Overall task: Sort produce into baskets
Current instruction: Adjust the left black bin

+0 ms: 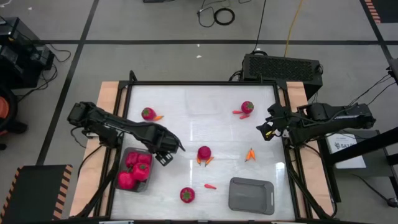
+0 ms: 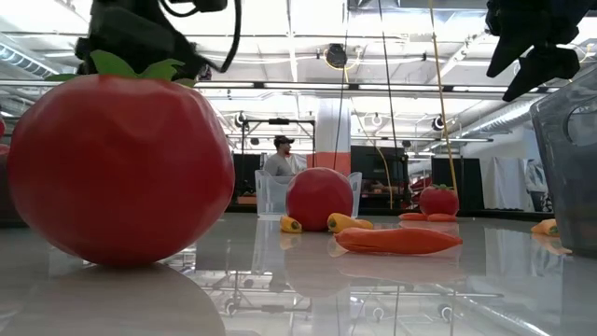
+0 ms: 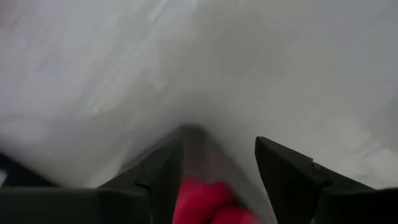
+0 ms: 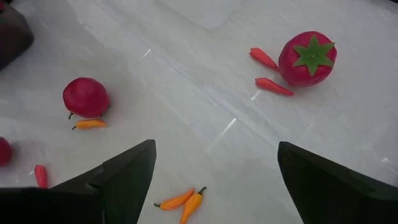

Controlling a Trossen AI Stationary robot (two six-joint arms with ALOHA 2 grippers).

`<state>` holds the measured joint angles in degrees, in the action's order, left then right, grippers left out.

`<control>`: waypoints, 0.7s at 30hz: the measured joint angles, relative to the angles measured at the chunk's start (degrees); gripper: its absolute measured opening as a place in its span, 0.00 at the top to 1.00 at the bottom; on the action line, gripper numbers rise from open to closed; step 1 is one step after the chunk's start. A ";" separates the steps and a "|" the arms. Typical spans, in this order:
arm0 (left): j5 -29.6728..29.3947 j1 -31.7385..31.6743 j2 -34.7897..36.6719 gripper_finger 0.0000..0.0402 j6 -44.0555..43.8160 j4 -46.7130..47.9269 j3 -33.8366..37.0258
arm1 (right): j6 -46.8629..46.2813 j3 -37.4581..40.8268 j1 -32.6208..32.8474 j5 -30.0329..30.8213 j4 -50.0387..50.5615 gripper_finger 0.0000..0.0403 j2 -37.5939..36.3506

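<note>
My left gripper (image 1: pixel 166 155) points down over the far right corner of a grey basket (image 1: pixel 124 186) that holds several magenta pieces (image 1: pixel 134 169). Its fingers stand open with nothing between them; in the left wrist view the gripper (image 3: pixel 217 168) has the basket corner and magenta pieces (image 3: pixel 208 202) below it. My right gripper (image 1: pixel 268 129) waits open above the table's right side, also empty in its wrist view (image 4: pixel 214 180). Loose on the table lie a round magenta piece (image 1: pixel 204 152), three green-topped red ones (image 1: pixel 148 113) (image 1: pixel 247 107) (image 1: pixel 187 195), and small orange and red pieces (image 1: pixel 250 155).
A second grey basket (image 1: pixel 252 195) stands at the near right. A clear tray (image 2: pixel 270 191) shows behind the round magenta piece in the low view. A black perforated box (image 1: pixel 283 67) sits beyond the table's far right corner.
</note>
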<state>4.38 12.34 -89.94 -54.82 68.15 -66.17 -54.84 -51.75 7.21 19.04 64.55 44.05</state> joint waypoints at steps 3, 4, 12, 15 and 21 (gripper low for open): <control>0.83 0.09 0.01 0.48 0.22 2.22 0.00 | 0.01 0.00 0.01 -0.04 0.00 0.18 0.00; 1.26 0.07 0.01 0.48 0.24 2.70 0.02 | 0.03 0.00 0.01 -0.04 0.01 0.18 0.00; -1.63 0.05 0.01 0.48 0.10 6.11 0.02 | 0.61 0.00 0.01 -0.06 0.02 0.18 0.00; -1.83 0.04 0.01 0.48 0.10 6.65 0.02 | 0.73 0.00 0.00 -0.06 0.03 0.18 0.00; -2.24 0.07 0.01 0.48 0.15 10.27 0.02 | 1.08 0.00 0.00 -0.08 0.04 0.18 0.00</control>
<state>2.14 12.40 -89.93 -54.68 78.43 -66.15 -53.76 -51.75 7.21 18.96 64.60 44.05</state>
